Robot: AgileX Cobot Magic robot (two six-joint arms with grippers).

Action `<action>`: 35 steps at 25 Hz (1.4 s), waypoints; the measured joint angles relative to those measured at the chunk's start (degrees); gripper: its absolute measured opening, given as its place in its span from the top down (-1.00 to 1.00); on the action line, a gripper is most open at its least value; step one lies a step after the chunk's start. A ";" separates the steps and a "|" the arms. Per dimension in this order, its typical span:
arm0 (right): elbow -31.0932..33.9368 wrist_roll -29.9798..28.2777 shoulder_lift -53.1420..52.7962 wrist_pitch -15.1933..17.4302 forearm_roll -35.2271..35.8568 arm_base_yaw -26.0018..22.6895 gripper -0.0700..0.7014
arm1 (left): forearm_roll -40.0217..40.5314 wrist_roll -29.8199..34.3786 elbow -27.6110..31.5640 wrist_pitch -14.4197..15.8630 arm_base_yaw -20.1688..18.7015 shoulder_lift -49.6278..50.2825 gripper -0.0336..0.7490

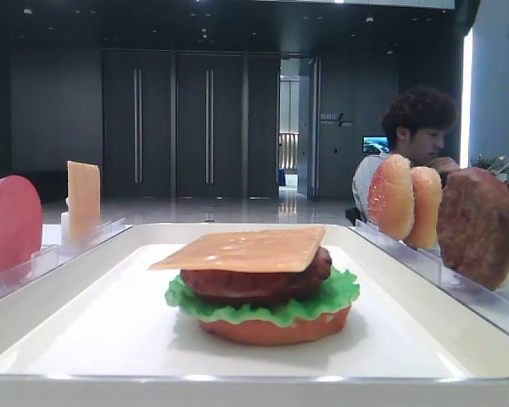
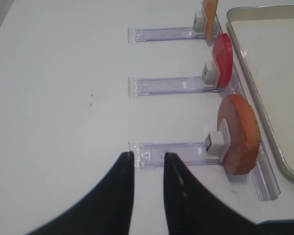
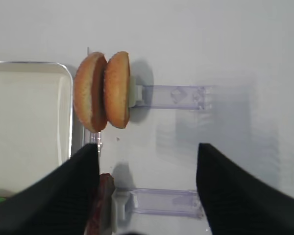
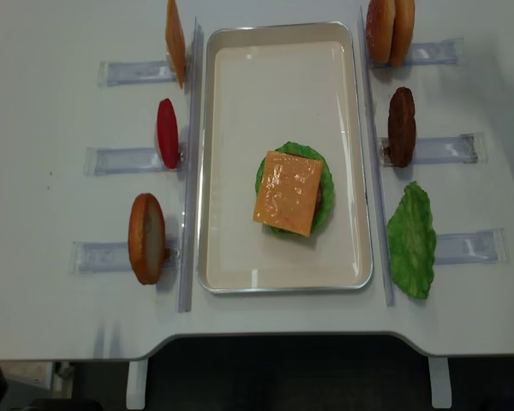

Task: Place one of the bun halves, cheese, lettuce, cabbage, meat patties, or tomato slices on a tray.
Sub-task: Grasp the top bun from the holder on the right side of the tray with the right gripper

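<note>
On the white tray (image 4: 227,171) stands a stack: cheese (image 4: 289,193) on a meat patty (image 1: 254,284), over lettuce (image 1: 263,307) and a flat bun bottom (image 1: 271,329). The left racks hold a cheese slice (image 4: 176,38), a tomato slice (image 4: 167,133) and a bun half (image 2: 240,134). The right racks hold two bun halves (image 3: 103,90), a patty (image 4: 401,126) and a lettuce leaf (image 4: 411,240). My left gripper (image 2: 148,159) hangs narrowly open and empty near the table's front edge, to the left of the rack. My right gripper (image 3: 148,149) is wide open and empty, high up, to the right of the buns and the patty (image 3: 105,200).
Clear plastic racks (image 4: 120,158) line both long sides of the tray, each item standing on edge against a white clip (image 2: 216,142). The table's front edge (image 4: 265,338) lies just below the tray. A seated person (image 1: 416,127) shows far behind.
</note>
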 joint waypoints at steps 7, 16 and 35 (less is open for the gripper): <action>-0.05 4.10 0.00 -2.79 0.04 3.97 -0.26 | 0.00 0.00 0.00 0.00 0.00 0.00 0.51; -0.11 5.83 1.34 -5.92 1.00 10.40 -0.26 | 0.00 0.00 0.00 0.00 0.00 0.00 0.51; -0.16 3.48 7.46 -12.21 -1.44 12.98 -0.26 | 0.00 -0.04 0.00 0.00 0.00 0.00 0.51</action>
